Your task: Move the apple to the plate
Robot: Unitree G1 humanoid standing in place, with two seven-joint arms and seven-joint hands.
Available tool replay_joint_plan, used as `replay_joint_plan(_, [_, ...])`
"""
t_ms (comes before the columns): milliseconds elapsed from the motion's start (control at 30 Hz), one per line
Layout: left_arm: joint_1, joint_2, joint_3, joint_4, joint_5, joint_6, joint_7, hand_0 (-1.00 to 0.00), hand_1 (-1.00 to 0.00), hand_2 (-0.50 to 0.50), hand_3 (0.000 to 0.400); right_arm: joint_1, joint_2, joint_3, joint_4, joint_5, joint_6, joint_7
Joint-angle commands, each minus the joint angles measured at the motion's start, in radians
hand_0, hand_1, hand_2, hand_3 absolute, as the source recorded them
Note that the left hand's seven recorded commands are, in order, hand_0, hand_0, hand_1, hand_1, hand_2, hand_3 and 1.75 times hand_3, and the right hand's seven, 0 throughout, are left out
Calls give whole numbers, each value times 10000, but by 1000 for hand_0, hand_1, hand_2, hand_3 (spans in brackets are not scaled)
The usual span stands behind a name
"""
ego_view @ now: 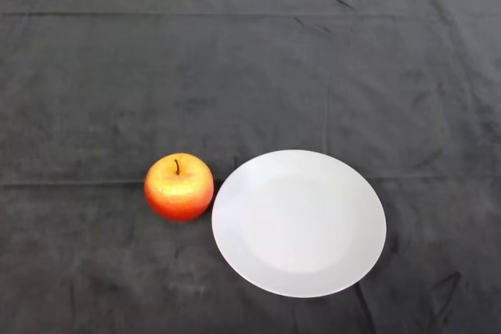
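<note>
Apple (178,186) upright on cloth (250,76), stem up; just left of white plate (298,223); not on it.

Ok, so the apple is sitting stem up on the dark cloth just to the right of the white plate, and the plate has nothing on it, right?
Not quite: the apple sits to the left of the white plate, close beside its rim, as the head view shows. The rest holds: it stands stem up on the dark cloth, and the plate has nothing on it.
</note>
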Motion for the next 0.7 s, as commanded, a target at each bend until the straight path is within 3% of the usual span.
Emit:
replay_joint_plan(33, [-331,508,-226,435,399,-298,-190,0,0,0,0,-174,-291,-157,171,111,-44,103])
replay_joint_plan(400, [-762,140,-764,354,1157,-793,-241,0,0,0,0,-172,-288,-159,165,108,-46,102])
replay_joint_plan(700, [-1189,-431,-1652,202,2226,-1510,-251,0,0,0,0,-168,-282,-160,155,107,-48,99])
